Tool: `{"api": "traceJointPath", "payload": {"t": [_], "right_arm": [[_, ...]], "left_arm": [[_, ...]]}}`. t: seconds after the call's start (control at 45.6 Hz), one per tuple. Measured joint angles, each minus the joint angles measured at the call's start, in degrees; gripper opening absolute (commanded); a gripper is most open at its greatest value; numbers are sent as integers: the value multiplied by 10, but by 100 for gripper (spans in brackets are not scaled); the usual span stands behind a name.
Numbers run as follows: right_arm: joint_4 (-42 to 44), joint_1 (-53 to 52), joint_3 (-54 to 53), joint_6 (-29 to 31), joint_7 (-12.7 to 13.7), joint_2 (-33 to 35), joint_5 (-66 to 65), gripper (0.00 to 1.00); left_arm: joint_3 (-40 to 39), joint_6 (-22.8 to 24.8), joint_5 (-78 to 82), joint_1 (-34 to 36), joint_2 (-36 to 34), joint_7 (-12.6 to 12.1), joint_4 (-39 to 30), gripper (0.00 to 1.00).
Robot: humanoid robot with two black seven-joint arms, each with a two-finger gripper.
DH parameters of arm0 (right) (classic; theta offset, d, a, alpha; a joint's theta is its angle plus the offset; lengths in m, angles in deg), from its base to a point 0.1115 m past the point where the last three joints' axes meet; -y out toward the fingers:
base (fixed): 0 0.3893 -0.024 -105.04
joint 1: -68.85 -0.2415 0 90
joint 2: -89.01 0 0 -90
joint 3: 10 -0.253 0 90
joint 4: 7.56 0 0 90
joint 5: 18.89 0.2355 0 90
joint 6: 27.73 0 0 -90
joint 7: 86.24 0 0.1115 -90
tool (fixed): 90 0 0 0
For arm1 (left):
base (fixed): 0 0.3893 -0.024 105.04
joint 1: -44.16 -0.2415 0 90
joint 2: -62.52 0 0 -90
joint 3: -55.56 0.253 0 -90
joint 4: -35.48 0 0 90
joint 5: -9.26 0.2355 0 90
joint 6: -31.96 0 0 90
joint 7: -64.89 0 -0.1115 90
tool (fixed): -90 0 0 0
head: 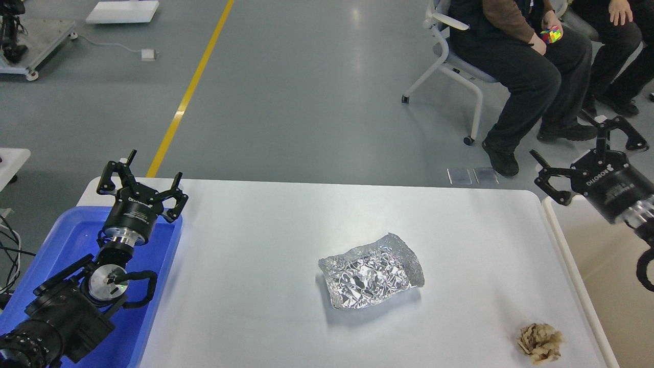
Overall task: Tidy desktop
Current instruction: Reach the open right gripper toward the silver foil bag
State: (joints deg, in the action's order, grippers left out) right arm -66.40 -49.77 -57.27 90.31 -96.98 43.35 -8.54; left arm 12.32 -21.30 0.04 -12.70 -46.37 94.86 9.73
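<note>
My left gripper (142, 180) hangs spread wide over the blue plastic tray (153, 286), empty; my right gripper (587, 148) looks open too, holding nothing. The white rounded desktop (255, 266) stretches left-right, crumpled silver foil (370, 276) mid-table.

foil (371, 271) mid desktop (255, 245) | wad (539, 342) near-right | tray (61, 240) left | tub (603, 266) right

Smooth white desktop (255, 266) with rounded corners, lying flat.
</note>
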Motion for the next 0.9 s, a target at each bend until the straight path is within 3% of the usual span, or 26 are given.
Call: {"api": "traceJointPath", "payload": {"t": [0.241, 0.46, 0.635, 0.898], "right_arm": [[-138, 30, 0, -36, -7, 60, -105, 100], [-223, 37, 30, -124, -18, 30, -298, 100], [-223, 29, 89, -191, -49, -5, -469, 100], [-159, 7, 167, -275, -92, -76, -676, 100]], "left_arm": [[0, 0, 0, 0, 0, 0, 0, 100], [0, 0, 0, 0, 0, 0, 0, 100], [0, 0, 0, 0, 0, -1, 0, 100], [0, 0, 0, 0, 0, -1, 0, 100]]}}
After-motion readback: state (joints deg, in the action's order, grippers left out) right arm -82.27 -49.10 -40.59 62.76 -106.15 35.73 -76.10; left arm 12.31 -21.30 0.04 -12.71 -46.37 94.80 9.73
